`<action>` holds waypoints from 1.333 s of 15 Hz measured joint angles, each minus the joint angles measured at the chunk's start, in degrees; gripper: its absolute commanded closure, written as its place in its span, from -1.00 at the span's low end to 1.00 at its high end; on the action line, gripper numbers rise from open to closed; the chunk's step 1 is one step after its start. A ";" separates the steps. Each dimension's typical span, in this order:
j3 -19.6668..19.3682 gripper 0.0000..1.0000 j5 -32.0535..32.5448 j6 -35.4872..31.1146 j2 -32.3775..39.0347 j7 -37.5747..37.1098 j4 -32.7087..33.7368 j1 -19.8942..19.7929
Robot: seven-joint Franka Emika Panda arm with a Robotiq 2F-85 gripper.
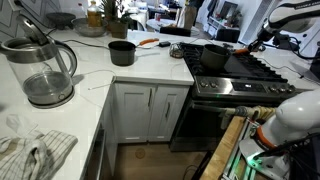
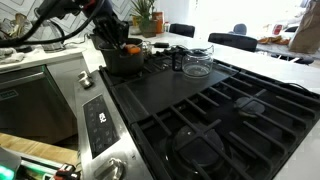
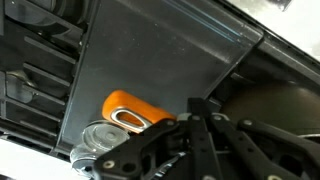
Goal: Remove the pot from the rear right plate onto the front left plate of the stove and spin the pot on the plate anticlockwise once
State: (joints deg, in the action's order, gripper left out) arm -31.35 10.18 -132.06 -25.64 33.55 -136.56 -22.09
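The dark pot [image 1: 213, 56] stands on the grate at the stove's front left corner, next to the counter. It also shows in an exterior view [image 2: 122, 62] and at the right of the wrist view [image 3: 275, 110]. My gripper [image 2: 122, 42] reaches down onto the pot's top edge, and its fingers [image 3: 195, 108] are close together at the rim. The arm comes in over the stove [image 1: 250, 72] from the right. The rear right grate [image 2: 265, 105] is bare.
A black long-handled saucepan [image 1: 122, 52] and an orange-handled tool [image 3: 130, 108] lie on the counter beside the stove. A glass kettle [image 1: 40, 70] stands on the near counter, with a cloth [image 1: 35, 155] in front of it. A glass jug [image 2: 197, 62] stands on the stove.
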 measured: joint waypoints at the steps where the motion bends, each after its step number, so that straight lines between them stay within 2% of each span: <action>1: 0.00 1.00 -0.19 -0.50 1.08 0.00 0.85 0.23; 8: 0.00 1.00 -3.29 -1.87 8.85 0.00 7.99 1.16; 12: -0.01 1.00 -7.19 -3.98 12.90 1.00 10.95 1.55; 20: 0.11 1.00 -16.95 -10.10 18.36 9.62 13.41 2.23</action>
State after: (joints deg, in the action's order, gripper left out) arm -31.24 -6.77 -142.16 -7.28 43.17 -123.15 -19.86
